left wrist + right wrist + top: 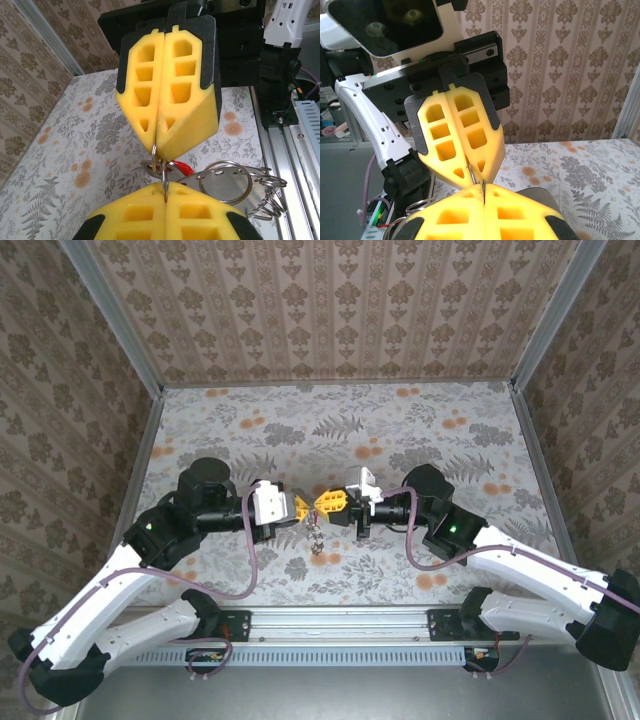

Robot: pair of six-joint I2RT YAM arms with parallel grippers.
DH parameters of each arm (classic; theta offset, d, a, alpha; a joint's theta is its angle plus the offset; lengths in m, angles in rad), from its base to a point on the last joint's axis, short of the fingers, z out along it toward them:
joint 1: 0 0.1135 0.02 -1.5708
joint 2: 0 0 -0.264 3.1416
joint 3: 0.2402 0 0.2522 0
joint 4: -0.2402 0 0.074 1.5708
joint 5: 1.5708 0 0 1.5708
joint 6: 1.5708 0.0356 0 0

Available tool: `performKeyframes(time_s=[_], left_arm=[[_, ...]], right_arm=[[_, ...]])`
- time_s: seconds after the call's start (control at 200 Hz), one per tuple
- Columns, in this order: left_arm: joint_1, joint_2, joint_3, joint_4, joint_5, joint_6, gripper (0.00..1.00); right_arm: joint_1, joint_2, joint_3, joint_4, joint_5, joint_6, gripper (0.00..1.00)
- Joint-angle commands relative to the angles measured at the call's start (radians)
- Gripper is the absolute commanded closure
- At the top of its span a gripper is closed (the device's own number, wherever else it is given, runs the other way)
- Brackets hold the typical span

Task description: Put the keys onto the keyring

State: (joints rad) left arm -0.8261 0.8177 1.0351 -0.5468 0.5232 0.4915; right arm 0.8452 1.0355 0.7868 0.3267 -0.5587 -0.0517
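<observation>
Nearest the left wrist camera, the left fingers (200, 197) are pressed together, their lower part cut off by the frame edge. A thin keyring (164, 180), seen edge-on, runs into their seam. A second ring enters the tip of the right fingers (197, 125), also closed, so each pair pinches its own hoop. How much of each lies inside the foam is hidden. The keys (210, 179) hang just beside them in a tangle (a red loop (181, 166), a round silvery tag, small split rings), and I cannot tell which pieces are threaded on the keyring. From the top camera the bunch is too small to make out, dangling between the tips over the floral desk (420, 430). Patterned walls (330, 310) stand behind.
</observation>
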Motion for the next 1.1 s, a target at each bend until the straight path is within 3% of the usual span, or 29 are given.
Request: performKeyframes(time_s=[0.0, 0.31, 1.095], left_arm=[[-0.022, -0.018, 0.019, 0.064, 0.036, 0.025, 1.0], [-0.028, -0.02, 0.02, 0.059, 0.031, 0.028, 1.0], [-0.052, -0.036, 0.024, 0.039, 0.024, 0.041, 1.0]], right_arm=[[0.008, 0.021, 0.027, -0.055, -0.005, 0.018, 0.99], [0.009, 0.018, 0.029, -0.062, 0.003, 0.026, 0.87], [-0.011, 0.035, 0.077, -0.143, 0.026, 0.077, 0.85]])
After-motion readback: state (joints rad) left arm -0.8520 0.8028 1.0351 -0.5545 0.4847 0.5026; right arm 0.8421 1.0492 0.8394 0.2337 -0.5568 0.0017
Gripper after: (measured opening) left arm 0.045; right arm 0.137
